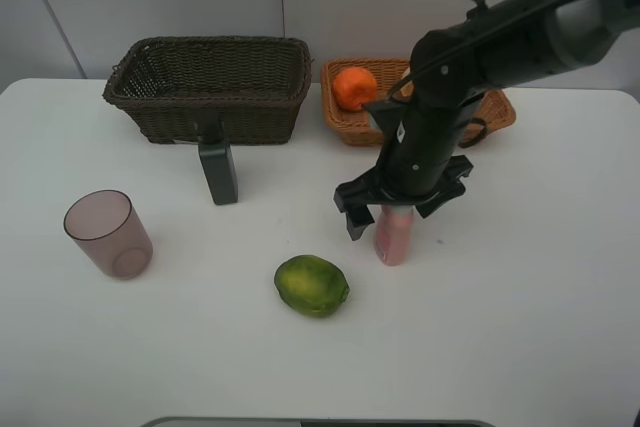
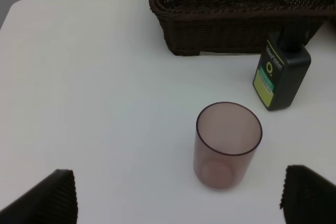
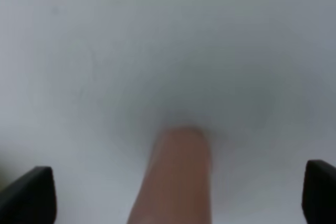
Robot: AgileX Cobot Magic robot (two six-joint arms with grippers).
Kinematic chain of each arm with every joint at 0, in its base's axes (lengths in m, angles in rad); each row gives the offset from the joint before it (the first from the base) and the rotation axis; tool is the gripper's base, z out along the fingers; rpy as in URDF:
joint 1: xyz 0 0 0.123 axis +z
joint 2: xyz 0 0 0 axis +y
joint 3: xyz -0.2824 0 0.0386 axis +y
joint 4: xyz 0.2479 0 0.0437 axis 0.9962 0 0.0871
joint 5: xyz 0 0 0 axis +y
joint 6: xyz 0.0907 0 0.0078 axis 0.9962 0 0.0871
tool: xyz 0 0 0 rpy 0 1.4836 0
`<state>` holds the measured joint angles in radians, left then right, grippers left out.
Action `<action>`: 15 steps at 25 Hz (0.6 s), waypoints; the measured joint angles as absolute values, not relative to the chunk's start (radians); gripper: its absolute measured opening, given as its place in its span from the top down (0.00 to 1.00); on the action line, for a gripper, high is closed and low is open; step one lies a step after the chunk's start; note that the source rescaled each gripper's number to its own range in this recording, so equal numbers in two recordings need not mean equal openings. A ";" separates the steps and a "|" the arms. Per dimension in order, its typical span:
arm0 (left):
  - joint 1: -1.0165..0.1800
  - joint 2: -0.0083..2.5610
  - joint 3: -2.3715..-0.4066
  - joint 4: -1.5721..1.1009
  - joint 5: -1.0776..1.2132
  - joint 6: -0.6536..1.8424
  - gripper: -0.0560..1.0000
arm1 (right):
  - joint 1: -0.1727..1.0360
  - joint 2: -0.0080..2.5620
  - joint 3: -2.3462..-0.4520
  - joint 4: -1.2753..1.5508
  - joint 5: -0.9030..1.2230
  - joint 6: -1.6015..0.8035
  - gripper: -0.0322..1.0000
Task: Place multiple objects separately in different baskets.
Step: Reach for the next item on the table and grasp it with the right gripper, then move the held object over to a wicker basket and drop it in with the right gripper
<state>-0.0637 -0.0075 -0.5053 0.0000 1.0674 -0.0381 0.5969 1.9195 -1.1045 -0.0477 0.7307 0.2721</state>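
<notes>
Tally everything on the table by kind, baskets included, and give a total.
Baskets: 2 (dark brown basket, orange-tan basket)
Fruits: 2 (orange, green fruit)
Bottles: 2 (pink bottle, dark bottle)
Cups: 1 (purplish cup)
Total: 7 in view; the arm hides part of the orange-tan basket.

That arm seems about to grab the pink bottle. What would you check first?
1. The right gripper is open: ok.
2. The pink bottle sits centred between its jaws: ok, per the right wrist view.
3. The bottle stands upright: ok.
4. The green fruit lies apart from the bottle: ok.
5. Free room in the orange-tan basket beside the orange: cannot tell, the arm hides part of it.
</notes>
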 joint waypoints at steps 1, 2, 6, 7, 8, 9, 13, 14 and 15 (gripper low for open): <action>-0.064 -0.008 -0.505 0.000 1.067 -0.038 0.00 | 0.597 1.922 -1.104 -0.048 0.731 0.272 0.08; -0.064 -0.008 -0.505 0.000 1.067 -0.038 0.00 | 0.597 1.922 -1.104 -0.049 0.730 0.272 0.14; -0.064 -0.008 -0.505 0.000 1.067 -0.038 0.00 | 0.597 1.923 -1.104 -0.048 0.733 0.272 0.62; -0.064 -0.008 -0.505 0.000 1.067 -0.038 0.00 | 0.597 1.923 -1.104 -0.046 0.736 0.273 0.76; -0.064 -0.008 -0.505 0.000 1.067 -0.038 0.00 | 0.597 1.923 -1.104 -0.042 0.736 0.274 0.79; -0.064 -0.008 -0.505 0.000 1.067 -0.038 0.00 | 0.597 1.923 -1.104 -0.043 0.737 0.274 0.79; -0.064 -0.008 -0.505 0.000 1.067 -0.038 0.00 | 0.597 1.923 -1.104 -0.043 0.739 0.275 0.79; -0.064 -0.008 -0.505 0.000 1.067 -0.038 0.00 | 0.597 1.923 -1.104 -0.043 0.739 0.275 0.79; -0.064 -0.008 -0.505 0.000 1.067 -0.038 0.00 | 0.597 1.923 -1.104 -0.043 0.739 0.275 0.79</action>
<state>-0.0637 -0.0075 -0.5053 0.0000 1.0674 -0.0381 0.5969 1.9233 -1.1045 -0.0426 0.7387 0.2752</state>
